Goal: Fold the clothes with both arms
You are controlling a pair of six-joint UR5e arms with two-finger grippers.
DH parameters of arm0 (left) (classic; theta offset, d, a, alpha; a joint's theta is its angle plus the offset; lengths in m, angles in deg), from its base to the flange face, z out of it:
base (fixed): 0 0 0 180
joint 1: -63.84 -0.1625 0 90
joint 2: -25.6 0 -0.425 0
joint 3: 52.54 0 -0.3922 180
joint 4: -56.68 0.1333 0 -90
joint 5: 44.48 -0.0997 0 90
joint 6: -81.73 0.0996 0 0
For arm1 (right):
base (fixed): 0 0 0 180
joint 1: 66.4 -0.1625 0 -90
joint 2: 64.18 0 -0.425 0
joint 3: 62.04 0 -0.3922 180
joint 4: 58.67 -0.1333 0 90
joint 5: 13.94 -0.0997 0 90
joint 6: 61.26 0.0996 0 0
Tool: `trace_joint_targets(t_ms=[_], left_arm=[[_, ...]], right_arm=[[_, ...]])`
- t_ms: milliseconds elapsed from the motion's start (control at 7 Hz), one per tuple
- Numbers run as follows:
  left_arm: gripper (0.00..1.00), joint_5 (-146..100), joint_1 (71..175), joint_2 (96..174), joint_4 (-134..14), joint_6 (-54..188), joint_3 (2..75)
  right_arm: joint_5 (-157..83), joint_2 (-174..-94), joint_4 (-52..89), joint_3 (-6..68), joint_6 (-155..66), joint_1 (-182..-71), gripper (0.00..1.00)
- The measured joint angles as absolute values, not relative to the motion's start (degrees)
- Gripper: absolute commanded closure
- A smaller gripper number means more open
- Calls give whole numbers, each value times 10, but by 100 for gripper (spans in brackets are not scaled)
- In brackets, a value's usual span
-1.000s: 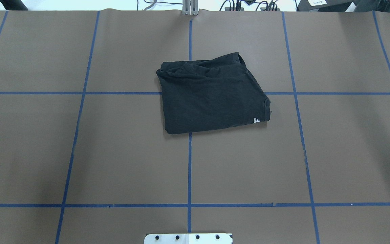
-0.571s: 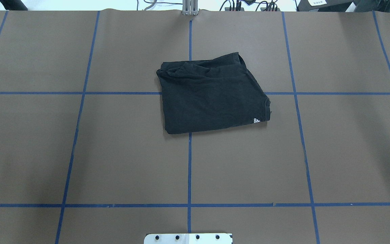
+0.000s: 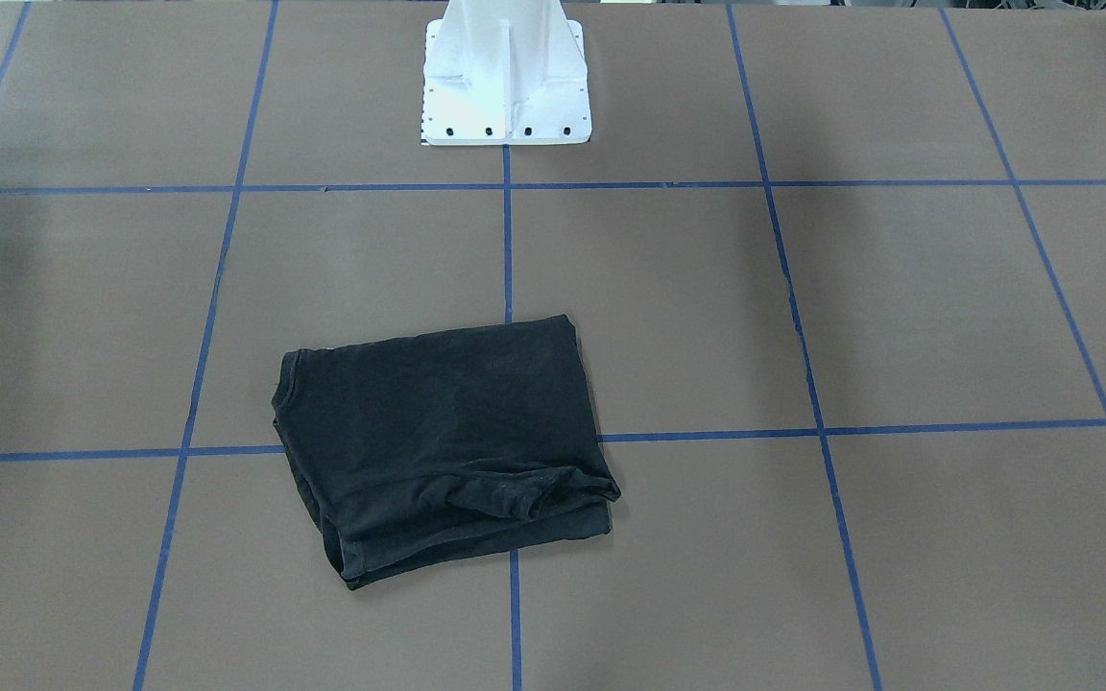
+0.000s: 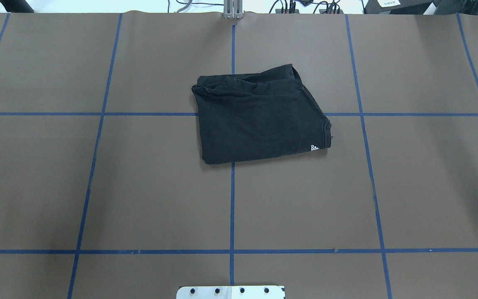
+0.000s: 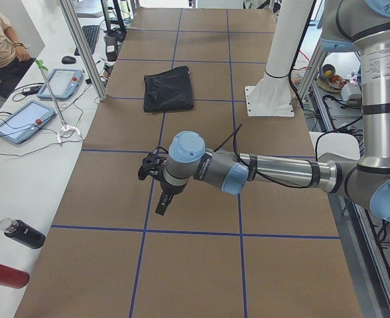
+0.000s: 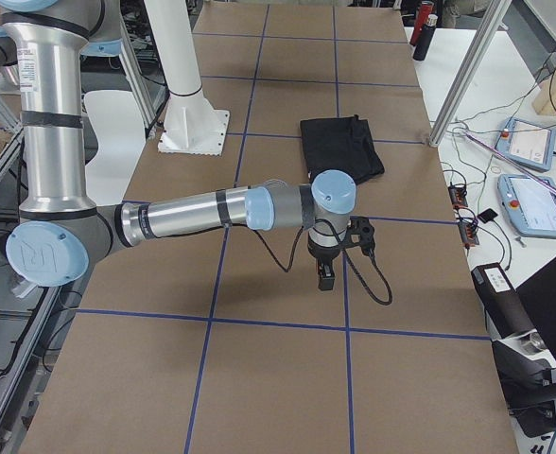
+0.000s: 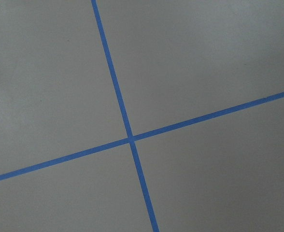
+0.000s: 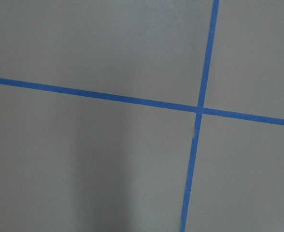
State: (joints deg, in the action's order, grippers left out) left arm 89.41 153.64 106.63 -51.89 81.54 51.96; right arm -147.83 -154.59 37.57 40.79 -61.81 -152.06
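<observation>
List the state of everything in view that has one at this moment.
T-shirt: folded into a compact rectangle, lying on the table, not held.
left arm: stretched out low over the table, apart from the T-shirt.
left gripper: pointing down; open or shut cannot be told.
right arm: stretched out low, apart from the T-shirt.
right gripper: pointing down; open or shut cannot be told.

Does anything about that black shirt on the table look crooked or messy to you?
Slightly. The folded T-shirt sits skewed against the blue tape grid. Its far edge is bunched and wrinkled rather than flat, and a bit of white print peeks out at one near corner. Nothing looks damaged.
</observation>
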Motion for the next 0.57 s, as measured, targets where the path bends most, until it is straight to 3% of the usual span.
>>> trace_joint_targets(t_ms=[571], left_arm=[[0, 897, 1537, 1065, -518, 815, 524]], right_arm=[[-1470, -1546, 375, 384, -618, -1515, 0]])
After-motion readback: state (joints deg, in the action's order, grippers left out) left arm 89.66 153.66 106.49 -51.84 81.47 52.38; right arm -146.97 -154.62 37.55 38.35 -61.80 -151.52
